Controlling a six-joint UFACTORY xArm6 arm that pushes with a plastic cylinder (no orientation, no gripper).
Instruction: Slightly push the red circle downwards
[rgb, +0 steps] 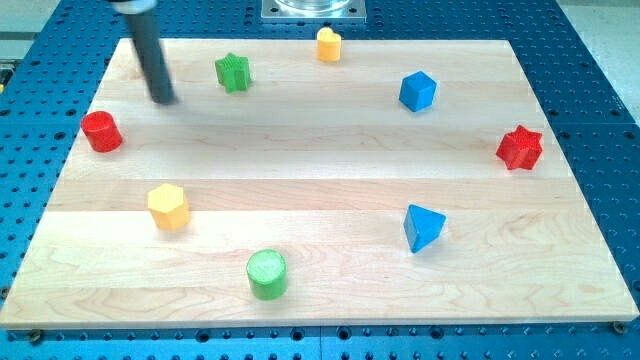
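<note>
Red circle (101, 132) lower-left of my tip (164, 99)

Red circle (101, 132) stands upright at board's left edge.

No readable text anywhere in the view.
No letters, numbers, labels or brand marks to read on the wooden board (320, 190), on the coloured blocks, on the dark rod (150, 55) or on the blue perforated table (590, 60).

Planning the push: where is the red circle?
The red circle sits at the board's left edge, below-left of my tip, above the yellow hexagon.
</note>
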